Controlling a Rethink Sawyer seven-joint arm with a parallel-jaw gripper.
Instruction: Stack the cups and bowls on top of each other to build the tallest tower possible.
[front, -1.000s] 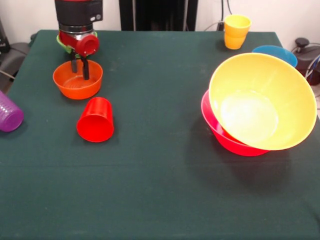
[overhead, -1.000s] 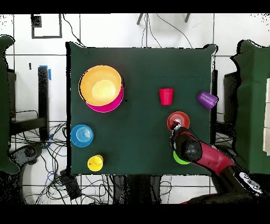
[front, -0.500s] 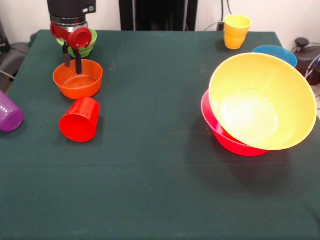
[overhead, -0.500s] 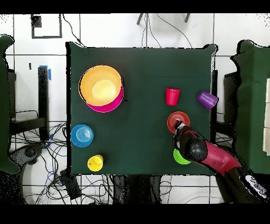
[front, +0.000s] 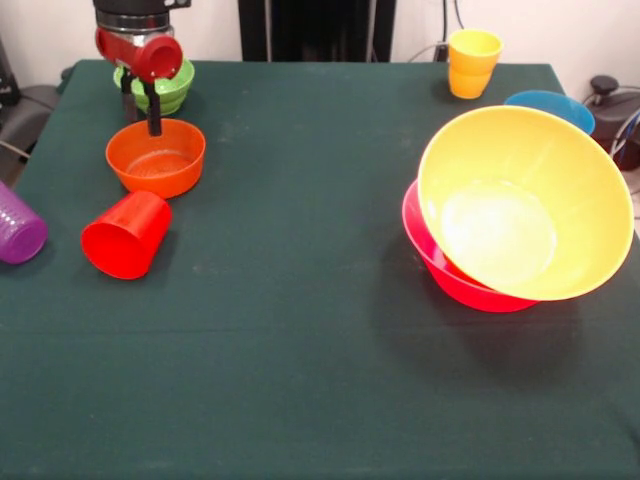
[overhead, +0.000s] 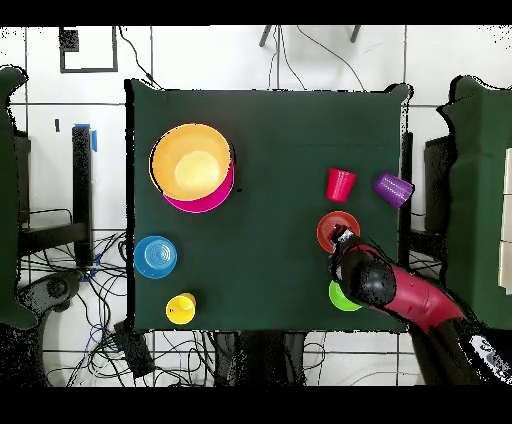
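Nearest in the front view, the tower (front: 520, 215) is seen at the right: two large bowls, the yellow one (front: 525, 205) tilted inside the pink one (front: 440, 262). At the left, a red cup (front: 127, 234) lies on its side, and a purple cup (front: 20, 226) lies at the table's (front: 320, 380) left edge. Just beyond the red cup an orange bowl (front: 156, 158) stands upright. Above its far rim the gripper (front: 141, 102) hangs, its two fingers (front: 154, 112) set a little apart with nothing between them. A green bowl (front: 160, 88) is seen behind it. At the back right are one blue bowl (front: 550, 105) and one yellow cup (front: 473, 62). Five bowls and three cups are counted.
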